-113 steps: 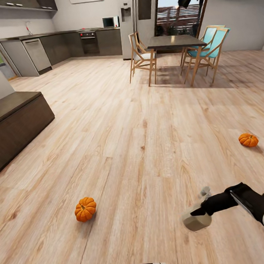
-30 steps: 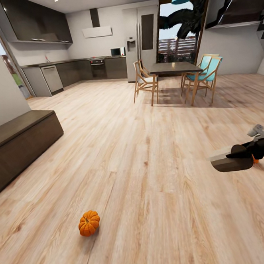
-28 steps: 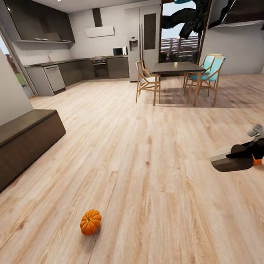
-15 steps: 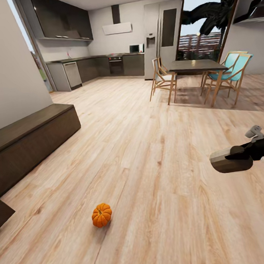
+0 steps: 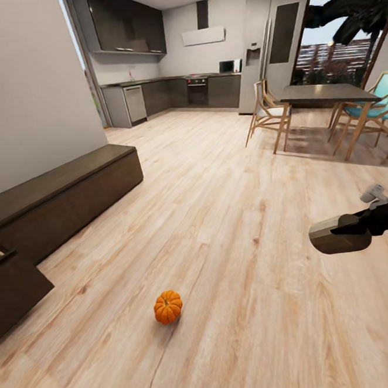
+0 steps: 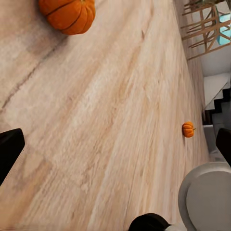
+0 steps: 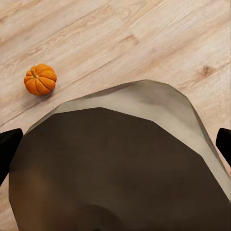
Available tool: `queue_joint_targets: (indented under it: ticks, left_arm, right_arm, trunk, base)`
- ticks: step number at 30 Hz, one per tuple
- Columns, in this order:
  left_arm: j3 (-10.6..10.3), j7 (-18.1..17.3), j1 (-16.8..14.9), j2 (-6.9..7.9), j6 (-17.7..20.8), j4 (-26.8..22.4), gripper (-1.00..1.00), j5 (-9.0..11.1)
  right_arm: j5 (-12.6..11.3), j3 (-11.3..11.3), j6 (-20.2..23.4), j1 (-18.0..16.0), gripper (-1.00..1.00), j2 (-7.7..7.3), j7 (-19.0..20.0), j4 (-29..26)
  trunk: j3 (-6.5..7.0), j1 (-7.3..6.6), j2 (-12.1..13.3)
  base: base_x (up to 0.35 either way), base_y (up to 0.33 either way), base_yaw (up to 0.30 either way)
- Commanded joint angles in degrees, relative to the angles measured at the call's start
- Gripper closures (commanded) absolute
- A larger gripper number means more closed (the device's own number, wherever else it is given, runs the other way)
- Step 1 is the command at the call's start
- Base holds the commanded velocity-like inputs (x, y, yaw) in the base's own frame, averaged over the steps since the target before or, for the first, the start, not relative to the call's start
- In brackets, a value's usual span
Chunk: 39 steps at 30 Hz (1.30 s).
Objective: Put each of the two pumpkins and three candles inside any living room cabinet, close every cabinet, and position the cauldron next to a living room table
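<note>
A pale, glossy wood-plank floor (image 5: 231,214) with long grain lines is stretching from the robot toward a dark kitchen. A small, squat, bright orange ribbed pumpkin with a dark stem (image 5: 168,307) is sitting on the bare planks, well apart from everything else; in the left wrist view the same pumpkin (image 6: 67,14) is lying close by and a second, matching orange pumpkin (image 6: 188,129) is resting far off near a white staircase. In the right wrist view an orange pumpkin (image 7: 40,79) is lying on the floor beside a large, smooth, beige-and-brown rounded object (image 7: 120,163).

The long, low, dark brown wooden cabinet (image 5: 59,194) with flat, matte fronts is running along the grey wall, and one drawer (image 5: 14,286) is standing pulled out at its near end.

The right gripper (image 5: 339,235) is hanging above the floor, holding the blunt beige-and-brown object (image 5: 333,236) at its tip. The left gripper is open and empty.

A dark-topped dining table with slim wooden legs (image 5: 327,97) is standing among wooden chairs.
</note>
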Motion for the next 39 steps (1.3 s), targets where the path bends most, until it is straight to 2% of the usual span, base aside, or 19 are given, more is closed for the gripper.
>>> queue_joint_targets:
  ticks: [1, 10, 19, 26, 39]
  left_arm:
    - [0.11, -0.15, -0.05, -0.02, -0.07, 0.04, -1.0, -0.1]
    - [0.11, -0.07, -0.05, -0.05, -0.15, 0.04, -1.0, -0.08]
    - [0.11, -0.08, -0.05, -0.05, -0.15, 0.05, -1.0, -0.08]
    - [0.11, -0.12, -0.05, -0.05, -0.15, 0.09, -1.0, 0.0]
    - [0.11, -0.2, -0.05, -0.05, -0.24, 0.13, -1.0, 0.01]
  right_arm:
    - [-0.24, 0.05, 0.74, -0.06, 1.0, -0.05, 0.03, -0.02]
    - [-0.02, 0.11, 0.74, -0.06, 1.0, -0.05, 0.06, 0.01]
    - [0.37, 0.09, 0.74, -0.06, 1.0, -0.11, 0.11, 0.01]
    - [0.38, 0.13, 0.75, -0.06, 1.0, -0.1, 0.11, -0.01]
    - [0.39, 0.13, 0.74, -0.06, 1.0, -0.11, 0.11, -0.01]
  trunk:
    - [-0.09, -0.01, -0.02]
    - [-0.4, -0.01, -0.02]
    - [-0.72, -0.01, -0.02]
    - [-0.97, -0.01, -0.02]
    - [-1.42, -0.01, -0.02]
  base:
    - [0.0, 0.0, 0.276]
    - [0.02, 0.022, 0.276]
    - [0.187, 0.229, 0.276]
    - [0.032, 0.27, 0.276]
    - [0.001, 0.023, 0.276]
